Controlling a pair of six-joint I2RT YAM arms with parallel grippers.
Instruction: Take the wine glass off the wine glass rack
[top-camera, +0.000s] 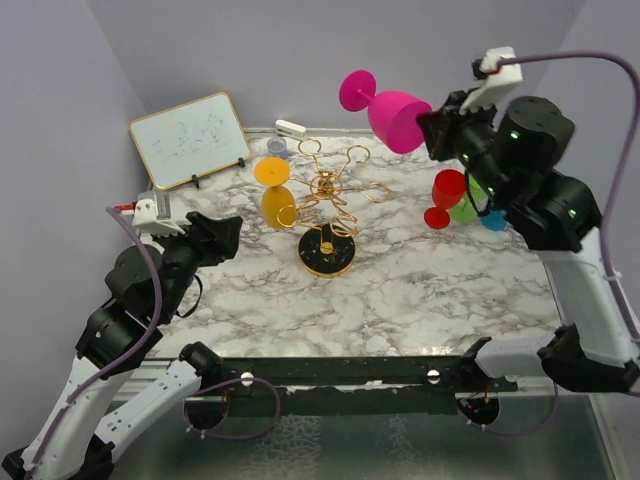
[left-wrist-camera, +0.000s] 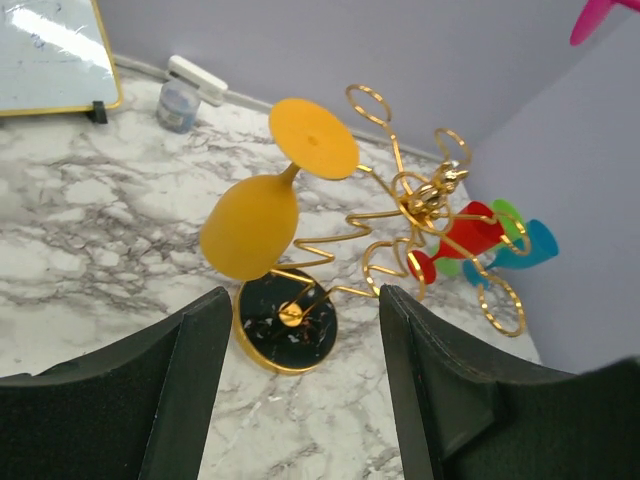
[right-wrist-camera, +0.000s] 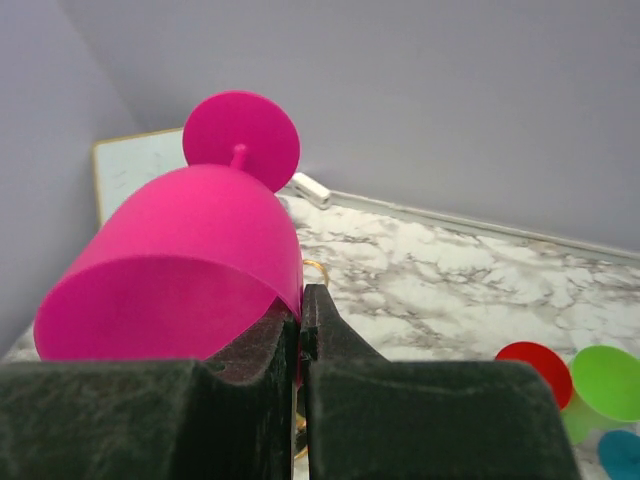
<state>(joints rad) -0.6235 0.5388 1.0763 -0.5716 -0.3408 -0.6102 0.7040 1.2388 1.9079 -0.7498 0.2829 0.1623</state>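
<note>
The right gripper (top-camera: 432, 128) is seen in the upper right of the overhead view, its jaws pressed together on the rim of a pink wine glass (top-camera: 395, 118). The glass is held on its side, foot pointing toward the upper left, high above the table (top-camera: 400, 290) and well apart from the wine glass rack (top-camera: 325, 200). In the right wrist view only the thin wall of the bowl is pinched between the fingers. The rack stands at the centre of the frame, and an orange glass (top-camera: 277, 200) hangs bowl-down from a wire arm on its left side. The left gripper (top-camera: 218, 236) is at the left of the frame with its jaws apart and nothing between them, and it is aimed at the rack and the orange glass. A red glass (top-camera: 447, 195), a green glass (top-camera: 465, 208) and a blue glass (top-camera: 493, 218) stand together at the right, below the raised gripper. The step in hand is judged to be the carry-away, with the pink glass clear of the rack. A descent toward bare table near the three standing glasses is judged to be called for next, with release only once the glass is supported. A rim pinch is judged liable to slip.
</note>
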